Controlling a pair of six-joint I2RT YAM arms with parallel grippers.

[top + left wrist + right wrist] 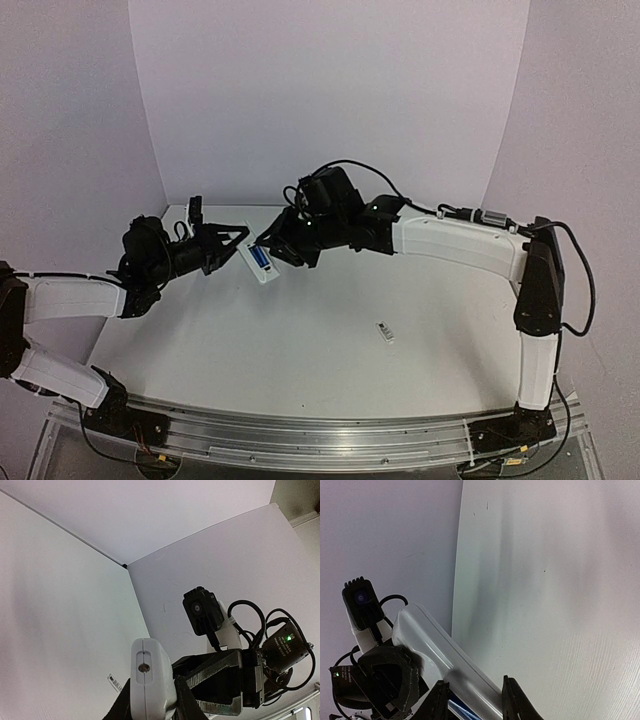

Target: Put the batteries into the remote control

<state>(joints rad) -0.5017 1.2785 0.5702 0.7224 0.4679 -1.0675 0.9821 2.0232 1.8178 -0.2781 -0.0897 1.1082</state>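
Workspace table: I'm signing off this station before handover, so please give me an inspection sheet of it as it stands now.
Surface: white matte tabletop, no spills seen.
Job's things: small white rectangular remote control with its recess side up; a blue cylindrical battery shows in the recess, count unclear.
Clutter: small white printed label on the tabletop, right of centre.
Grippers: left gripper shut on the remote's end; right gripper has its fingers at the remote's battery recess, grip unclear.
Cables: black cable arcs over the right wrist, off the table.
Surroundings: plain pale walls on three sides; metal rail along the table's front edge.
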